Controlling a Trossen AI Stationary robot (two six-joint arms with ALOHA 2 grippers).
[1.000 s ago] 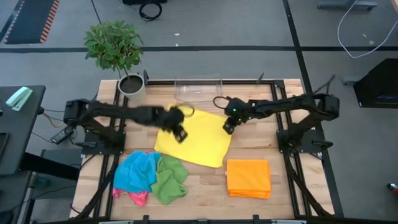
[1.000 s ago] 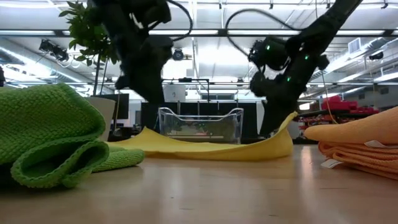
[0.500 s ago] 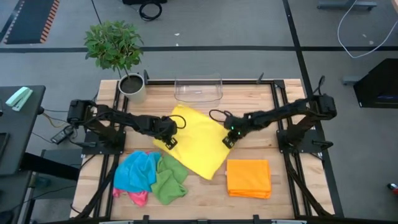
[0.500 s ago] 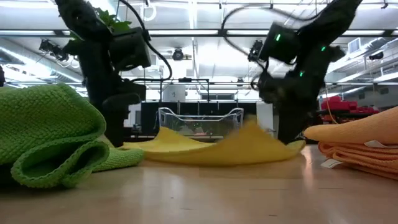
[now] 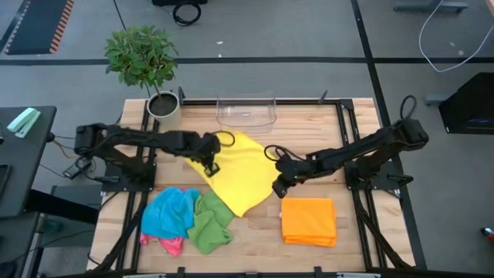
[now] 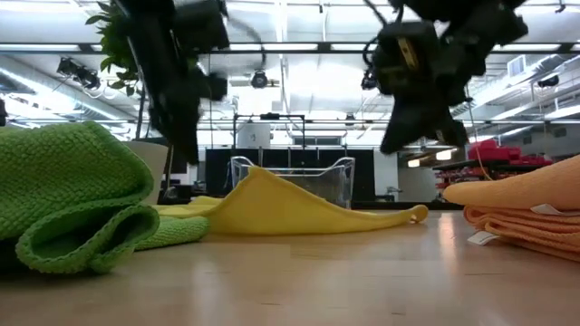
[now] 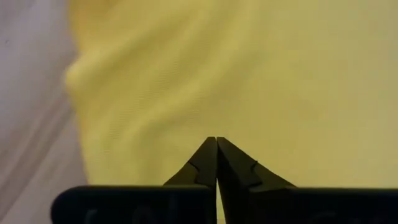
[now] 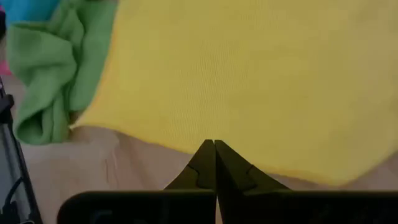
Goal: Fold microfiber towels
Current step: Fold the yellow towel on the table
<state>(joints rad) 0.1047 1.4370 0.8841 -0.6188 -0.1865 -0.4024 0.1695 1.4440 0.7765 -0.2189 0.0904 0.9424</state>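
Observation:
A yellow towel [image 5: 239, 174] lies slantwise in the middle of the table, with a raised ridge [image 6: 258, 177] across its middle. My left gripper [image 5: 208, 164] is shut over the towel's left part [image 7: 249, 68]. My right gripper [image 5: 278, 189] is shut just above the towel's near right edge [image 8: 205, 134]. In the low view it hangs clear of the right corner [image 6: 415, 215], which rests on the table. A folded orange stack [image 5: 309, 220] lies at the front right. Blue [image 5: 170, 212], green [image 5: 210, 224] and pink [image 5: 171, 245] towels lie crumpled at the front left. My left gripper points steeply down at the yellow towel's left part [image 7: 186, 112] with its fingers shut. I cannot tell whether the fingertips have cloth between them or touch it at all.
A clear plastic bin [image 5: 247, 110] stands at the far edge behind the towel. A potted plant [image 5: 164, 106] stands at the far left corner. Bare wood [image 5: 258, 235] shows between the green towel and the orange stack.
My right gripper has gone toward the table's near edge along the towel's right side. The yellow towel, spread wide before, has turned and narrowed to a slanting diamond. Its right corner, raised before, now lies on the table. My left gripper has shifted toward the table's left.

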